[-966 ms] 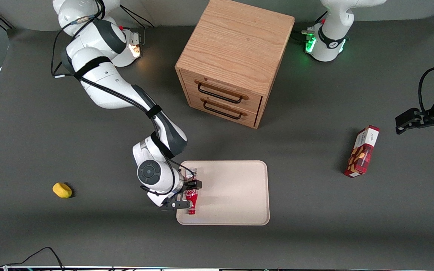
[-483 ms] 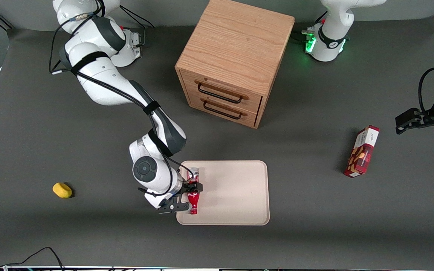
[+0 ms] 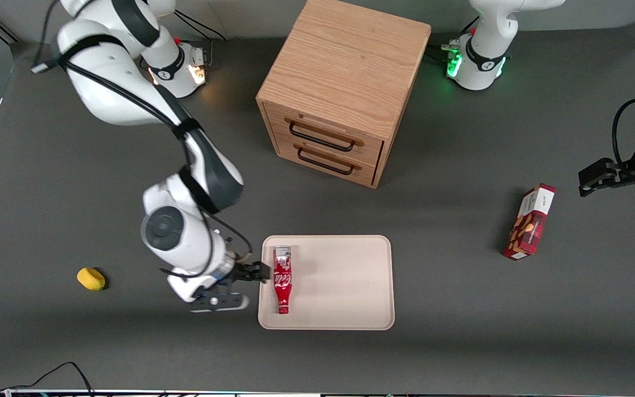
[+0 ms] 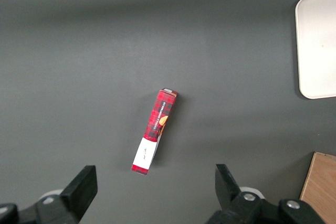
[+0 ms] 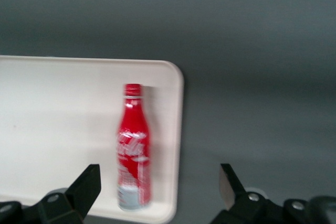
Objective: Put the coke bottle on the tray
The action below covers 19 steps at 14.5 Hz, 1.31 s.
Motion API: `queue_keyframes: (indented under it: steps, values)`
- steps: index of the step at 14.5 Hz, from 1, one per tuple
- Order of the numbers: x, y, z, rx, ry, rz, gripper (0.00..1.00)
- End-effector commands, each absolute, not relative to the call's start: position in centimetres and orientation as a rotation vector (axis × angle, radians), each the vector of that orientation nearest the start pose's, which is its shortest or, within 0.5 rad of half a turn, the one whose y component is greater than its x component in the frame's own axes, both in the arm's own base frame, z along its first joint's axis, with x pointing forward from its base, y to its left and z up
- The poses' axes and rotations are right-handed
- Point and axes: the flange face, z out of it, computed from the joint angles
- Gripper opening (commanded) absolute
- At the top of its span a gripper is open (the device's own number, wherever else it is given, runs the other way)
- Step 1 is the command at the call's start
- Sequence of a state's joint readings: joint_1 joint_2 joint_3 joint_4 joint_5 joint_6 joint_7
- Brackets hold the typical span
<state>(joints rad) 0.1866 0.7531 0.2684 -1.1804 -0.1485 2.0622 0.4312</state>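
Coke bottle (image 3: 281, 279) lies flat on the tray (image 3: 345, 286), along the tray edge nearest the working arm's end of the worktop (image 3: 461, 331), its narrow neck pointing toward the front camera. The hand (image 3: 240, 286) hangs just beside that tray edge, off the bottle, fingers (image 5: 84, 187) spread apart and holding nothing. A wooden drawer cabinet (image 3: 339, 88) stands farther from the camera.

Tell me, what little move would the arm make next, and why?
Probably just lift the gripper up and away from the table. The coke bottle already lies on its side on the tray, near the edge closest to the working arm. The gripper is open, holds nothing and sits beside the tray rather than over the bottle, so nothing seems left to grasp or nudge.
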Motion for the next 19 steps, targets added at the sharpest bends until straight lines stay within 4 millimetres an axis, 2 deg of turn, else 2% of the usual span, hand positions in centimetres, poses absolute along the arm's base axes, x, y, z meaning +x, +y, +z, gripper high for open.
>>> queue_keyframes:
  steps: [1, 2, 5, 6, 7, 9, 11, 12, 14, 16, 19]
  values:
    - [67.4, 21.3, 40.6, -3.087, 0.057, -0.160, 1.00]
    - [66.4, 18.8, 42.1, -3.089, 0.111, -0.162, 1.00]
    - [62.2, 14.3, 47.9, -3.135, 0.184, -0.130, 1.00]
    - [61.0, 13.1, 49.5, -3.141, 0.106, -0.097, 1.00]
    - [60.2, 11.5, 50.7, -3.123, 0.029, -0.077, 1.00]
    - [58.3, 7.8, 52.5, -3.110, 0.005, -0.058, 1.00]
    - [55.4, 6.5, 54.6, -3.131, 0.057, -0.028, 1.00]
    - [54.3, 4.8, 55.7, -3.138, 0.089, -0.024, 1.00]
    - [53.5, 3.4, 57.0, -3.144, 0.123, 0.007, 1.00]
    - [54.1, 2.0, 58.6, -3.135, 0.164, -0.043, 1.00]
    - [54.7, 1.9, 59.7, -3.133, 0.161, -0.080, 1.00]
